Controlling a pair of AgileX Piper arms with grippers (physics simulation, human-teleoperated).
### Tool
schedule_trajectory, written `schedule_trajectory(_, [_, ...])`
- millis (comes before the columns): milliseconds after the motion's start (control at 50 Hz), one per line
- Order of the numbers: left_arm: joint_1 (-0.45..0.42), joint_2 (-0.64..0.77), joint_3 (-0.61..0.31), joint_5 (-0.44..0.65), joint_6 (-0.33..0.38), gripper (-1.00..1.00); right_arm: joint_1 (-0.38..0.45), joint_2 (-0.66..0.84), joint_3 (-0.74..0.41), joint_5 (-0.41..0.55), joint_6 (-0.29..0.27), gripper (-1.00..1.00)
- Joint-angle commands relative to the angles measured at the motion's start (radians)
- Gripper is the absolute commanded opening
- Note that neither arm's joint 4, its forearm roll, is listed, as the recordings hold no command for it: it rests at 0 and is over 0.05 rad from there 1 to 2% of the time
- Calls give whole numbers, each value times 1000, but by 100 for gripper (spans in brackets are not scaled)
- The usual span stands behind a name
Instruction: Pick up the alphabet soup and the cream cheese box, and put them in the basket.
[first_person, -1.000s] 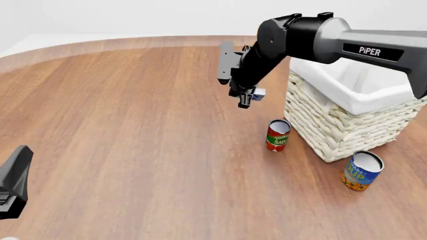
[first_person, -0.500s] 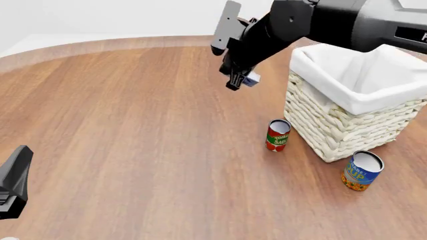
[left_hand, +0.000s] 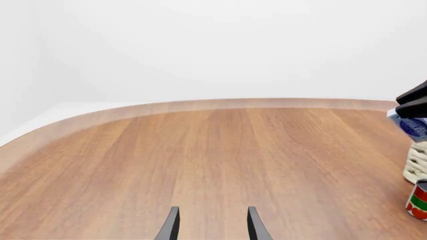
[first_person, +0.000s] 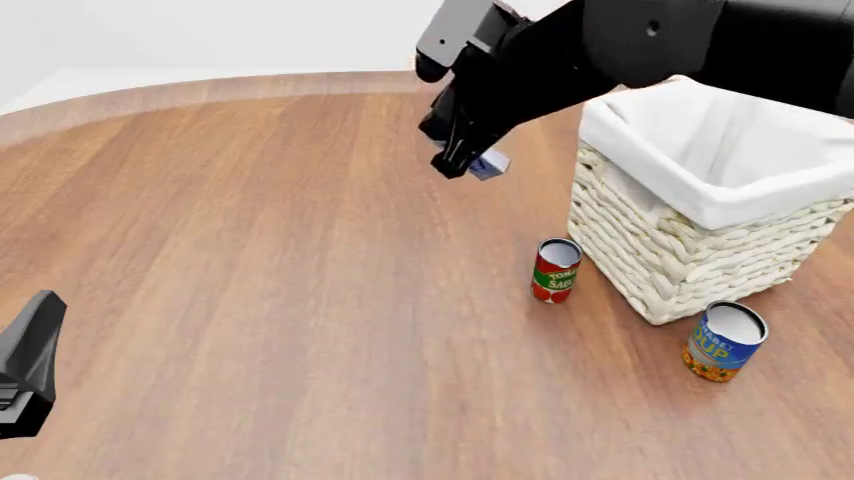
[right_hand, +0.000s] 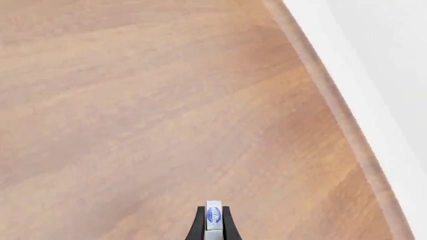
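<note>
Clamped on the cream cheese box (first_person: 487, 164), the right gripper (first_person: 458, 163) hangs high over the table (first_person: 267, 260), with the basket (first_person: 694, 240) off to its right and lower, and the alphabet soup (first_person: 725, 342) standing in front of the basket's near corner, off to the right of the tomato sauce can (first_person: 555, 270). This looks like the carrying step for the box; the next move calls for swinging right over the liner rim before letting go. Far to its left, the left gripper (left_hand: 211, 225) idles with fingers parted around nothing.

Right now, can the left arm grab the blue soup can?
Probably not easily. The alphabet soup stands on the far right, beside the basket, while the left gripper sits open at the table's left edge. Nothing blocks the way; it just looks like a long stretch.
</note>
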Motion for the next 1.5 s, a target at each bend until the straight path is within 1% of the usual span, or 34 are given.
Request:
schedule_trajectory(20, [0,0,0,0,0,100,37,-103,65,-33,89,-100])
schedule_trajectory(100, [0,0,0,0,0,100,49,-135,89,-42,106,-100])
schedule_trajectory(140, [0,0,0,0,0,100,48,-140,97,-42,106,-100])
schedule_trajectory(160, [0,0,0,0,0,100,52,-149,97,-44,123,-100])
schedule_trajectory(240, [0,0,0,0,0,100,60,-168,105,-37,130,-100])
schedule_trajectory(260, [0,0,0,0,0,100,-205,232,-57,210,-270,-100])
schedule_trajectory(280, [0,0,0,0,0,100,71,-132,182,-34,-31,-100])
schedule_trajectory(300, [0,0,0,0,0,100,71,-116,153,-21,-31,-100])
schedule_trajectory(700, [0,0,0,0,0,100,71,-116,153,-21,-31,-100])
schedule_trajectory(720, [0,0,0,0,0,100,67,-122,157,-18,-40,-100])
schedule_trajectory(760, [0,0,0,0,0,100,67,-130,117,22,-40,-100])
schedule_trajectory(800, [0,0,0,0,0,100,59,-138,150,-4,-49,-100])
schedule_trajectory(860, [0,0,0,0,0,100,53,-147,160,-3,-58,-100])
schedule_trajectory(880, [0,0,0,0,0,100,47,-151,158,7,-70,-100])
schedule_trajectory(920, [0,0,0,0,0,100,49,-163,137,39,-74,-100])
schedule_trajectory(940, [0,0,0,0,0,100,49,-163,137,39,-74,-100])
schedule_trajectory(960, [0,0,0,0,0,100,44,-170,165,16,-83,-100])
schedule_trajectory(1000, [0,0,0,0,0,100,40,-176,166,20,-91,-100])
schedule_trajectory(1060, [0,0,0,0,0,100,38,-188,162,33,-97,-100])
schedule_trajectory(1080, [0,0,0,0,0,100,34,-201,161,44,-106,-100])
schedule_trajectory(1260, [0,0,0,0,0,100,20,-245,125,98,-121,-100])
schedule_trajectory(1280, [0,0,0,0,0,100,19,-250,119,106,-120,-100])
schedule_trajectory(1300, [0,0,0,0,0,100,20,-253,93,134,-120,-100])
schedule_trajectory(1360, [0,0,0,0,0,100,18,-265,101,128,-122,-100])
schedule_trajectory(1500, [0,0,0,0,0,100,18,-291,56,173,-119,-100])
